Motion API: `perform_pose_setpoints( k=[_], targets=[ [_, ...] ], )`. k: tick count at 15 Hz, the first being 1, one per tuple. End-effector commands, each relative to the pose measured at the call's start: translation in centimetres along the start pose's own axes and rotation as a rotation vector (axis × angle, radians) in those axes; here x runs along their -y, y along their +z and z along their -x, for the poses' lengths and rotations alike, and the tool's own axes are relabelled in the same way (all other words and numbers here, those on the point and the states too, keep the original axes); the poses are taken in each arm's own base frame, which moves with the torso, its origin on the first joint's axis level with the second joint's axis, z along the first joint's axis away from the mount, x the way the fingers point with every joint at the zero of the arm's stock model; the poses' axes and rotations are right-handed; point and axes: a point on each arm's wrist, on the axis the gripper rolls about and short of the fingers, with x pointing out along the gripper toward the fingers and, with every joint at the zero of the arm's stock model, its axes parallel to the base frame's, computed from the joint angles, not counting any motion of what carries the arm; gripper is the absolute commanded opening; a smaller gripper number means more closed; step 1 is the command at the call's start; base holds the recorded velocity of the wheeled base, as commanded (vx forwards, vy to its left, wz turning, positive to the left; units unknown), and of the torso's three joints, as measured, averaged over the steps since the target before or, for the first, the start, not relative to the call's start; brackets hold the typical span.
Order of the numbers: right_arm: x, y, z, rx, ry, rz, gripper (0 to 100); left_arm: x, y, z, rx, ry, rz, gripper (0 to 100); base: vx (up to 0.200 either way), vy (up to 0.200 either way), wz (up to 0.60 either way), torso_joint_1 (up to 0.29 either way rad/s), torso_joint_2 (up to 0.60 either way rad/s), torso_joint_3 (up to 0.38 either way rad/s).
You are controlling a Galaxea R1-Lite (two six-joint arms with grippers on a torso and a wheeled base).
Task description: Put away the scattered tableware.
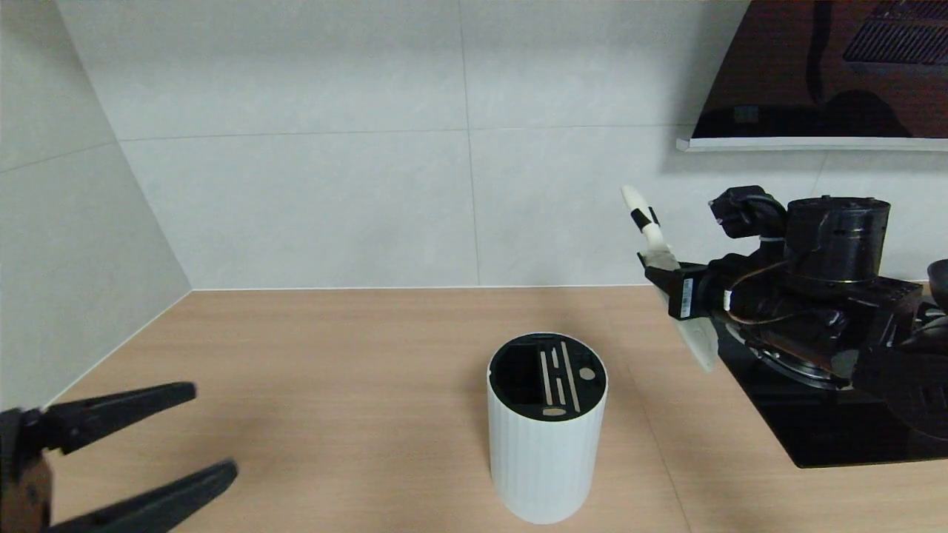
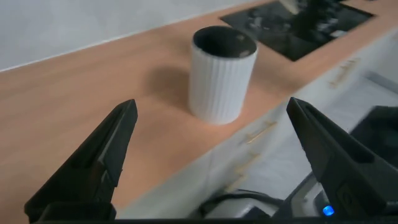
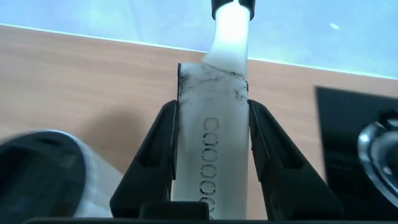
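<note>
Check the right hand first. It is closed on the knife, with the flat of the white blade clamped between both fingers, close to where the blade meets the handle. The handle sticks up above the hand and the blade slants down below it. This grip leaves the tip free, so you can feed the blade into a slot point first.

The hand holds the knife in the air, clear of the surface. The edge of the black cooktop lies beneath the hand.

The holder stands upright on the surface, lower than the right hand and off toward the left hand's side, well apart from the blade tip. Its black top carries narrow slots, a larger square opening and small round holes. The narrow slots appear suited to a flat blade.

The left hand is open and holds nothing. Its fingers are spread wide, low over the surface, with the holder ahead of it toward the right hand's side.

Treat the current step as the carry to the holder. The blade is tilted, so you will probably need to bring it nearer to vertical and line its flat up with a slot before lowering. A misaligned tip could strike the black top and tip the holder.
</note>
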Motion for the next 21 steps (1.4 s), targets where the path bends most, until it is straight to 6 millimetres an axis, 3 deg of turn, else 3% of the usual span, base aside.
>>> perform_pose_setpoints(
  k=[1,4,7,10,13,19,21],
  targets=[
    [-2.5,1.6,2.3,0.058,0.093,-0.009,0,-2.8,0.5,-8.5,-0.120,-0.114,0.146,100,0.000,0.000,0.00,0.000,0.00,0.000],
    [-5.6,2.0,4.9,0.044,0.215,-0.027,0,-1.4,1.5,-9.2,-0.037,-0.151,0.230,100,0.000,0.000,0.00,0.000,0.00,0.000],
    [-7.2,1.9,5.5,0.026,0.279,-0.044,0,-0.8,2.1,-9.6,0.000,-0.193,0.318,100,0.000,0.000,0.00,0.000,0.00,0.000],
    [-10.0,1.5,6.9,0.011,0.387,-0.055,0,0.1,3.3,-10.2,0.078,-0.280,0.454,100,0.000,0.000,0.00,0.000,0.00,0.000],
    [-11.7,0.6,6.9,-0.014,0.432,-0.043,0,0.3,3.7,-10.9,0.120,-0.323,0.535,100,0.000,0.000,0.00,0.000,0.00,0.000],
    [-14.1,-0.6,6.7,-0.036,0.495,-0.068,0,1.0,2.2,-16.2,0.169,-0.198,0.559,100,0.000,0.000,0.00,0.000,0.00,0.000],
    [-14.9,-1.2,6.7,-0.041,0.512,-0.064,0,0.9,2.2,-16.8,0.197,-0.199,0.555,100,0.000,0.000,0.00,0.000,0.00,0.000]
  ],
)
